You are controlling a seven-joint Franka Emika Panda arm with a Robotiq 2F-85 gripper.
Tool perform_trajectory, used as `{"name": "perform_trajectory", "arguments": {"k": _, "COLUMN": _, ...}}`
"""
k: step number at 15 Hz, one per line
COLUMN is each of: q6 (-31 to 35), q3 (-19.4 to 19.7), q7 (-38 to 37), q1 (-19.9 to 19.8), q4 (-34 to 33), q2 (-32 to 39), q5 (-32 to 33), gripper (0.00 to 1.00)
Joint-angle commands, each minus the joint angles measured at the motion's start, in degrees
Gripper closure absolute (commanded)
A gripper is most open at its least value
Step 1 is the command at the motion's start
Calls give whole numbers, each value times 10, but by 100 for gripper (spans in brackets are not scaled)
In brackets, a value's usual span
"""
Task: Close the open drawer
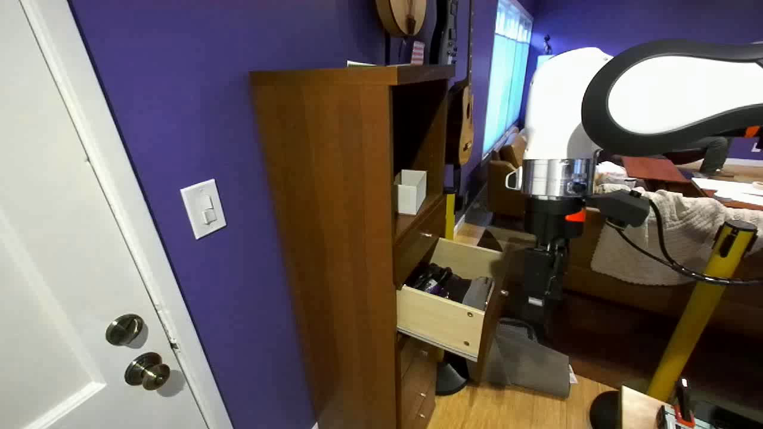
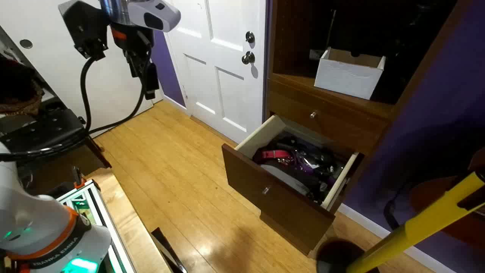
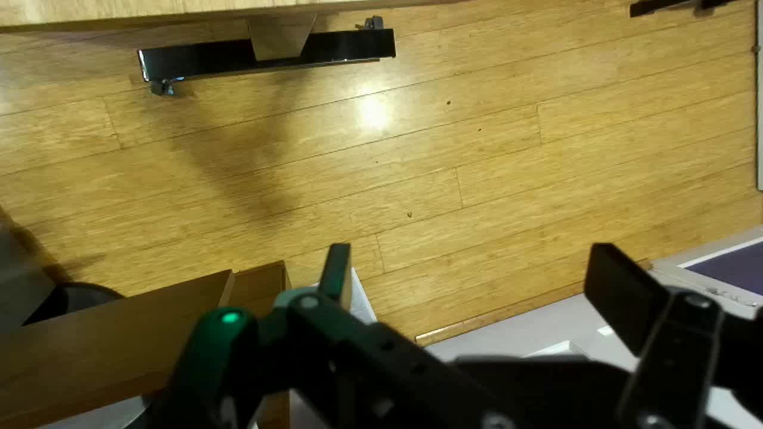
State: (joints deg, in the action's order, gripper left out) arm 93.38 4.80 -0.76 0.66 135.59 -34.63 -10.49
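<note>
The open drawer sticks out of a tall brown cabinet and holds dark items with some red and purple. Its dark brown front has a small clear knob. My gripper points down, apart from the drawer, on the room side of its front. It also hangs high in an exterior view, away from the drawer. In the wrist view the gripper is open with nothing between its fingers. A brown panel, apparently the drawer front, shows at the lower left there.
A closed drawer sits above the open one. A white box stands on the shelf above. A yellow post stands beside the cabinet. A white door and a sofa are nearby. A black cable hangs from my arm.
</note>
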Motion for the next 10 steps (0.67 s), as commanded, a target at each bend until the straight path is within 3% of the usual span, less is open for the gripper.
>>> {"name": "perform_trajectory", "arguments": {"k": 1, "q6": -2, "q3": -8, "q7": 5, "q1": -11, "q4": -2, "q2": 1, "q5": -4, "gripper": 0}}
{"name": "perform_trajectory", "arguments": {"k": 10, "q6": 7, "q3": -6, "q7": 4, "q1": -20, "q4": 2, "q2": 4, "q5": 4, "gripper": 0}}
